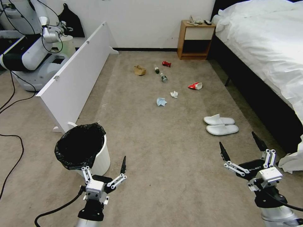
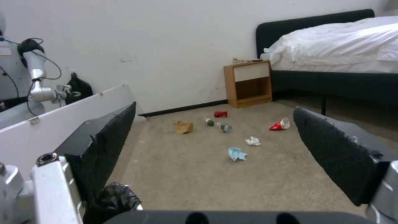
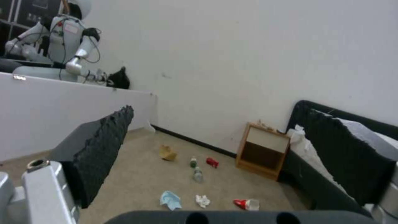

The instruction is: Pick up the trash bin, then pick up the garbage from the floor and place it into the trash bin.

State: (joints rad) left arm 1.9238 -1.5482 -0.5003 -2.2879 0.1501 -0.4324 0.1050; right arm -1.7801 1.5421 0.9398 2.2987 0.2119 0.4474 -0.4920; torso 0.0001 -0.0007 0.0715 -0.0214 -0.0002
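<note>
Trash bin (image 1: 94, 157): white, black-lined, upright on carpet just ahead of the left end effector (image 1: 105, 171), jaws wide, empty. Right end effector (image 1: 241, 146): wide, empty, near the white slippers (image 1: 221, 125). Garbage (blue mask (image 1: 161, 101), tissue (image 1: 174, 94), bottles (image 1: 163, 77)) lies well beyond. Risk: gripping only the loose liner would likely pull the bag free or tip the bin.

Trash bin (image 1: 100, 160): white, round, black bag over rim, upright, near left. Two white slippers (image 1: 221, 125) side by side, right. Blue mask (image 1: 161, 101), crumpled tissue (image 1: 174, 94) mid-floor. Red-white packet (image 1: 195, 85) right of them. Two bottles (image 1: 160, 73), red wrapper (image 1: 166, 64), tan bag (image 1: 139, 70) far.
</note>
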